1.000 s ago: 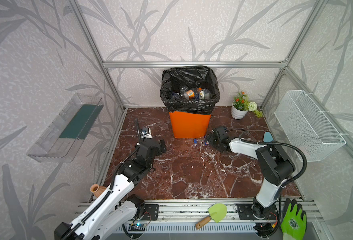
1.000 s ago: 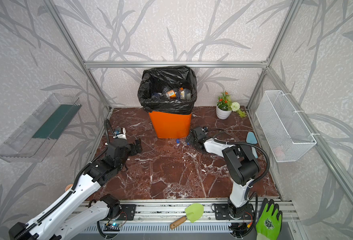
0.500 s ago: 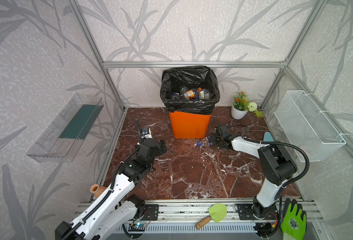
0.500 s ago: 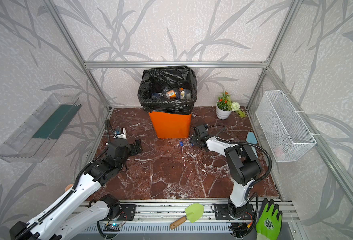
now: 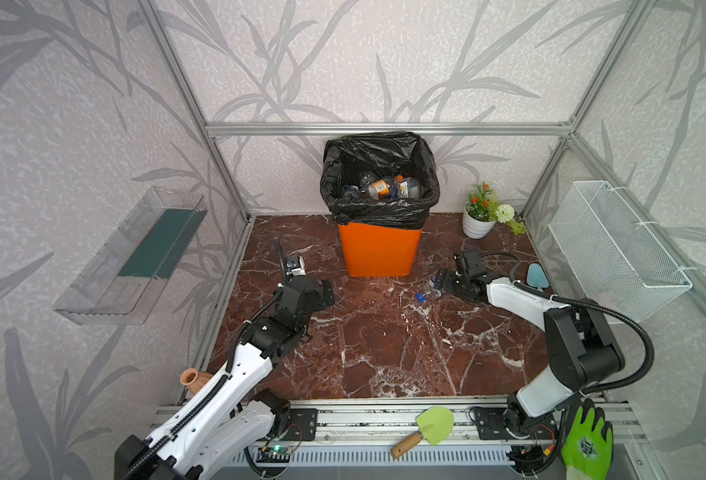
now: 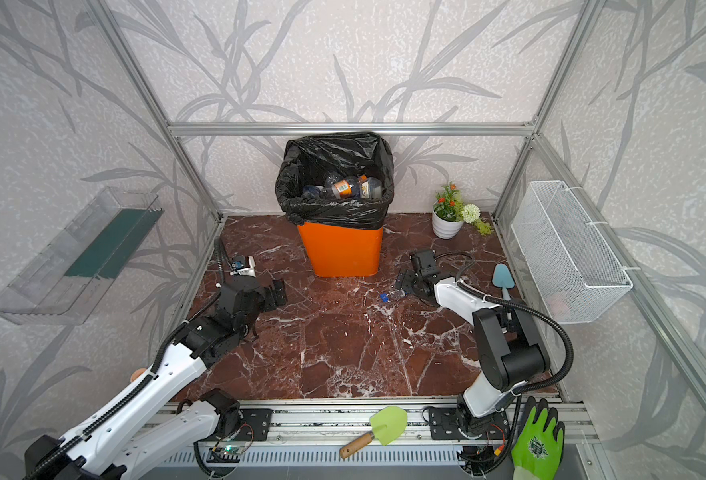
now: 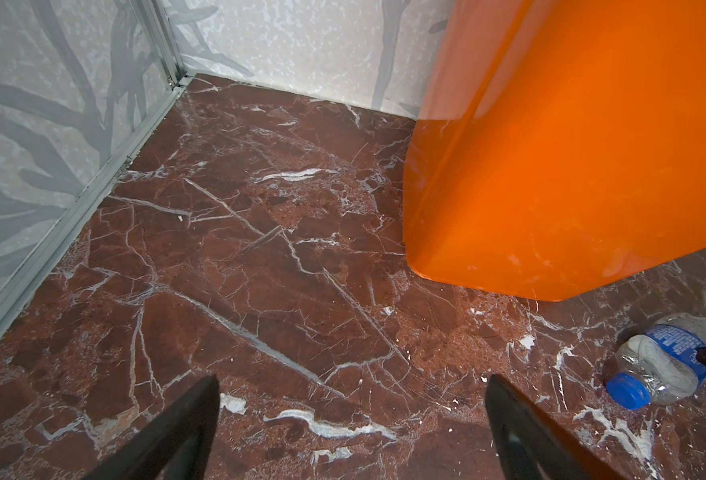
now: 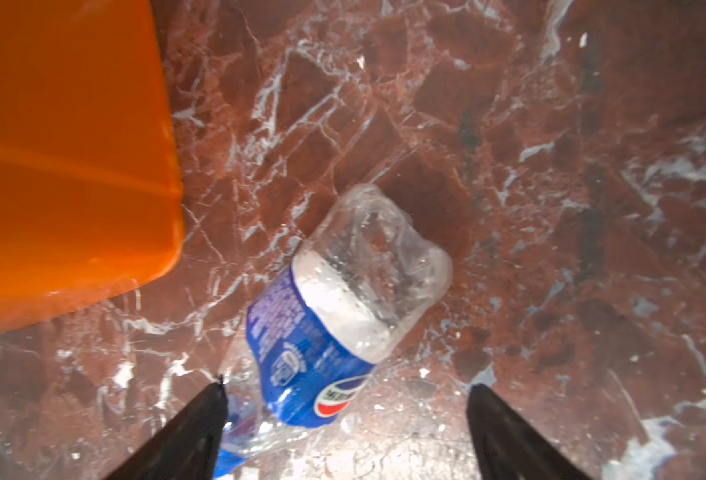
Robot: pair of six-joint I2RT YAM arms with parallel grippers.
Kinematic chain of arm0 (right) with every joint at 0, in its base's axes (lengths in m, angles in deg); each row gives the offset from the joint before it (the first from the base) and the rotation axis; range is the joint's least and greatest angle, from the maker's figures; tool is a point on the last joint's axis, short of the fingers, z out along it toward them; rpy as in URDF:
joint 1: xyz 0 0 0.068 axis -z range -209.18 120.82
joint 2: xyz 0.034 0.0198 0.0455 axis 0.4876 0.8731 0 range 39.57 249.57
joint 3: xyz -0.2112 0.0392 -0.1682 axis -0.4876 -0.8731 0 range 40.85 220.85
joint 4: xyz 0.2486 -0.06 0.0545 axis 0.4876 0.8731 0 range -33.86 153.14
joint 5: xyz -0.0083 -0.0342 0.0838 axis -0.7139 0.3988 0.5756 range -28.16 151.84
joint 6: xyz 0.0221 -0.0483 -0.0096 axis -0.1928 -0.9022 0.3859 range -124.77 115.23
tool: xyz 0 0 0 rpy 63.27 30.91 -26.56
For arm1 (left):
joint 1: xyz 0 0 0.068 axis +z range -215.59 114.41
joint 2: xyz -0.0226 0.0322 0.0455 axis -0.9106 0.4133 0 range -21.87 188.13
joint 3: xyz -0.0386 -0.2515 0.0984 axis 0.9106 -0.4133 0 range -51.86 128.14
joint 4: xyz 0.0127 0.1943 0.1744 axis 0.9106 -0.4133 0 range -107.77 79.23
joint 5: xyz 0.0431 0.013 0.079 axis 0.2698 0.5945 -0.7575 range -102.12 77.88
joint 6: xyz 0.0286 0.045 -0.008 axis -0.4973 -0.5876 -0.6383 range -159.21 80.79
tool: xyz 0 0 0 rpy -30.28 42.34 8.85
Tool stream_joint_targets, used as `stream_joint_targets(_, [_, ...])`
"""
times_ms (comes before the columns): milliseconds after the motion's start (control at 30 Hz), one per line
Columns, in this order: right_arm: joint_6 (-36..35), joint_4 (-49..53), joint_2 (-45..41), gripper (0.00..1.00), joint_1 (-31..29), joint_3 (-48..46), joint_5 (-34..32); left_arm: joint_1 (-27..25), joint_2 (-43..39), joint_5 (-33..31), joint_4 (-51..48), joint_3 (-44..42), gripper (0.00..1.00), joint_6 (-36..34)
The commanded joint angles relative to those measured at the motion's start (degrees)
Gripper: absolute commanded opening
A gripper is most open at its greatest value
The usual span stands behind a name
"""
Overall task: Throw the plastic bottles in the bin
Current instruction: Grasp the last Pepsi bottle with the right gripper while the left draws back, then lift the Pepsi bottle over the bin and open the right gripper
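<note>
Plastic bottle [image 8: 339, 307] lies beside bin [image 8: 64, 166], inside the wide-spread right claw [image 8: 346, 384]

Left arm [image 5: 247, 363]: white shell links, black joint housings, black ribbed cable chain [image 5: 193, 411] running along the lower link. Right arm [image 5: 513, 297]: same white-and-black build, black corrugated hose [image 5: 649, 353] in a free loop. Left end effector [image 7: 351, 388] and right end effector [image 8: 345, 390]: black tapered fingers [image 7: 168, 432].
</note>
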Motion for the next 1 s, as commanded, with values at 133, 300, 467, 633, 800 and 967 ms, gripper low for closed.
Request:
stream_joint_targets(133, [3.9,-1.8,3.7,0.99,-1.2,1.6,1.2,0.4,0.8,0.1,1.0,-0.8,0.99,1.8])
stream_joint_targets(300, [5.0,-2.2,10.0,1.0,-1.2,2.4,-1.5,0.5,0.6,-0.1,0.6,-0.7,0.99,1.4])
stream_joint_targets(467, [2.3,0.8,12.9,0.9,-1.2,4.8,-2.5,0.8,0.7,-0.5,0.1,-0.9,0.99,1.2])
stream_joint_targets(633, [-0.2,0.8,10.7,0.7,-0.6,2.3,-2.3,0.9,0.7,-0.2,0.2,-1.0,0.99,1.6])
stream_joint_targets(800, [-3.6,-0.1,6.5,0.57,-0.4,-0.5,-2.2,1.2,1.1,0.0,0.6,-0.9,0.99,1.6])
stream_joint_targets(967, [-5.4,-4.2,-1.4,0.47,-0.4,-4.0,-1.6,1.3,1.8,0.2,0.6,-1.0,0.99,2.4])
